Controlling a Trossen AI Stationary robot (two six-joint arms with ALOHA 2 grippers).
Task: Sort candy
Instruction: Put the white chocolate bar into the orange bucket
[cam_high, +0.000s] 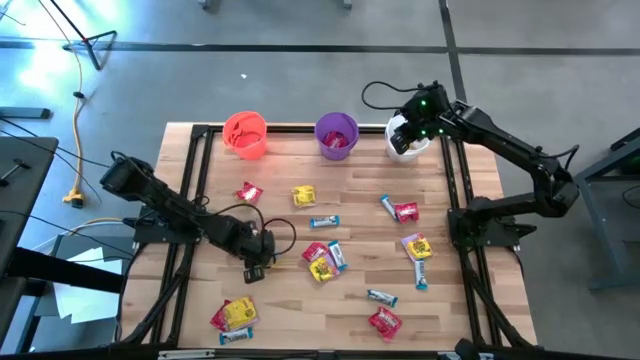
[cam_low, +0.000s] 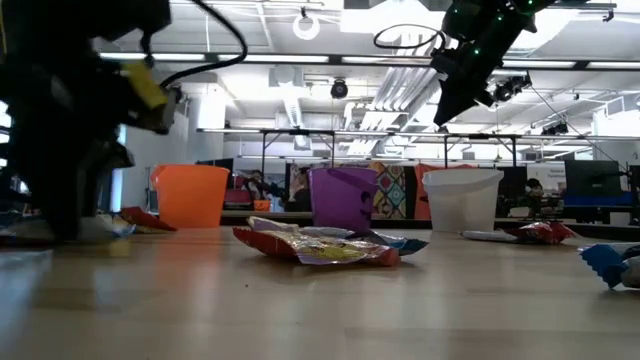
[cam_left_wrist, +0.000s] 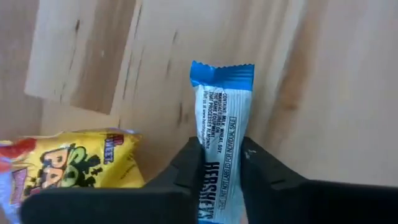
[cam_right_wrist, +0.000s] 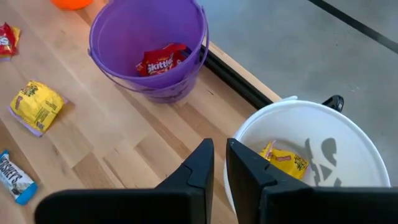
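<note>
my left fingers (cam_left_wrist: 221, 177) are clamped on a slim blue-and-white hershey's bar (cam_left_wrist: 219, 130), low over the counter (cam_left_wrist: 336, 93) on its left side. the grip sits near the middle of the wrapper, so about half of the bar sticks out past my fingertips; i judge it could pivot or slide free when i lift, since the film looks slick and the hold is narrow. a yellow sour patch packet (cam_left_wrist: 74, 165) lies just beside the bar, and i could drag it along if a finger catches its edge.

my right fingers (cam_right_wrist: 219, 165) hang above the rim of the white cup (cam_right_wrist: 323, 124), nearly together with only a thin gap, and hold nothing i can see. a yellow packet (cam_right_wrist: 285, 160) already lies in that cup, and a red skittles packet (cam_right_wrist: 163, 59) sits in the purple cup (cam_right_wrist: 124, 37). the orange cup (cam_high: 245, 133) stands at the far edge, and more candy lies scattered across the middle of the counter.
</note>
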